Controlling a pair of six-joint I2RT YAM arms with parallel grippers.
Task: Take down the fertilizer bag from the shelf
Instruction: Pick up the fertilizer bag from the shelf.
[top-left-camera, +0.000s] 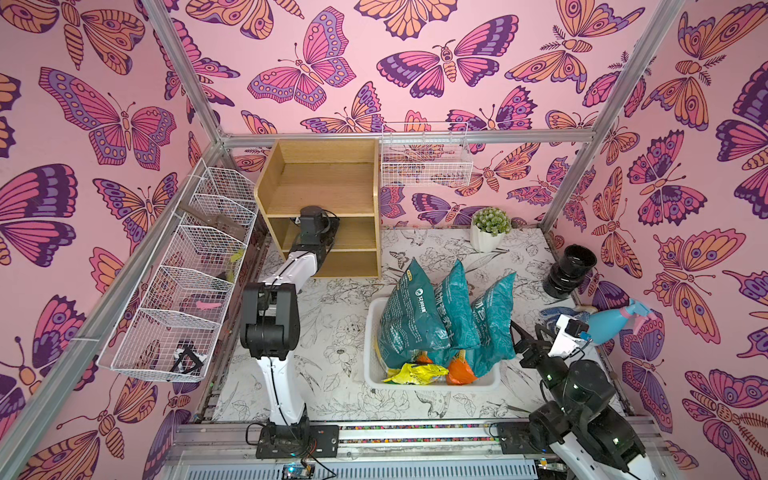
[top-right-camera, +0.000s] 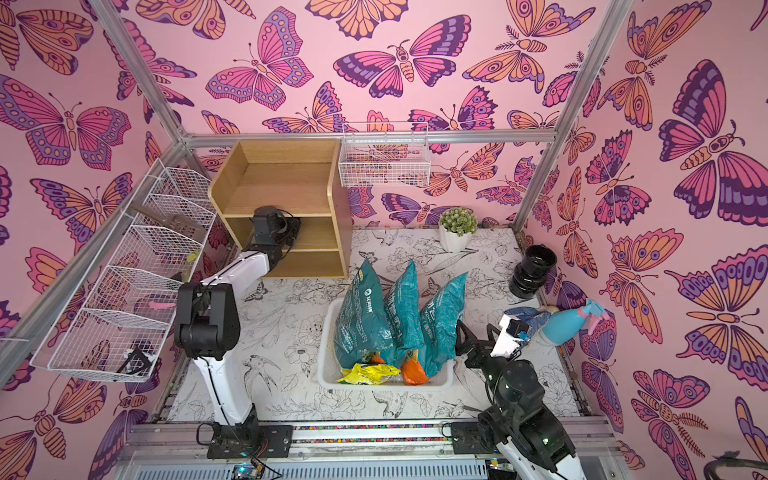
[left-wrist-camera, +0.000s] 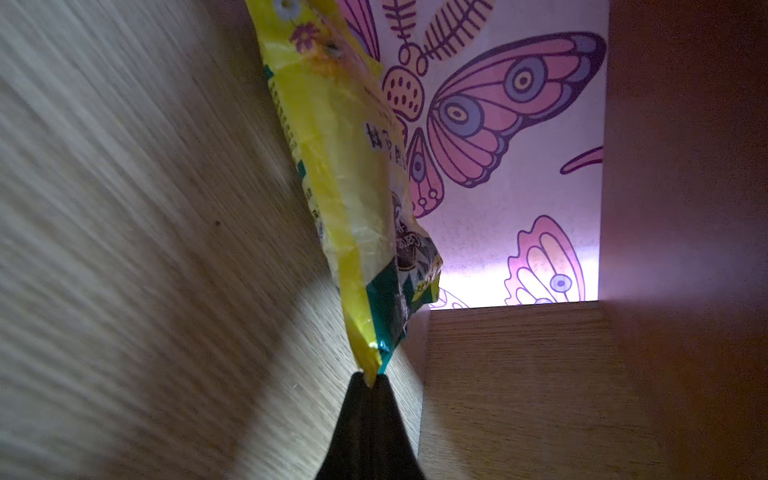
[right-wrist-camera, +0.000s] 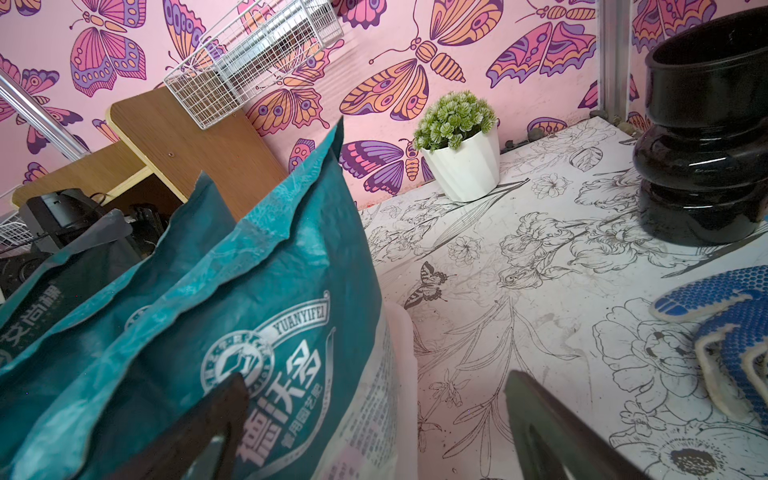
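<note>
Shelving of light wood (top-left-camera: 320, 183), upper centre in both top views: in its middle tier the left end effector (left-wrist-camera: 370, 380) is clamped on a yellow plastic fertilizer bag (left-wrist-camera: 332, 166). Right end effector (top-left-camera: 528, 336) gapes empty.

The right gripper (right-wrist-camera: 376, 376) stood with its jaws wide apart. One dark finger (right-wrist-camera: 195, 428) showed in front of the nearest teal bag (right-wrist-camera: 257, 316), the other over the flower-printed tabletop (right-wrist-camera: 540, 270). More teal bags (right-wrist-camera: 124, 266) stood upright behind the first, and a white tub rim (right-wrist-camera: 399, 328) showed just beside it. Behind the bags the wooden shelf (right-wrist-camera: 199, 141) stood against the butterfly wall (right-wrist-camera: 415, 41), with a wire basket (right-wrist-camera: 253, 54) hanging on the wall above it. Part of a dark arm (right-wrist-camera: 62, 212) showed at the shelf's opening. A green plant in a white pot (right-wrist-camera: 461, 166) stood by the wall. A black vase (right-wrist-camera: 706, 145) stood near the corner, and blue dotted gloves (right-wrist-camera: 731, 324) lay near it.
</note>
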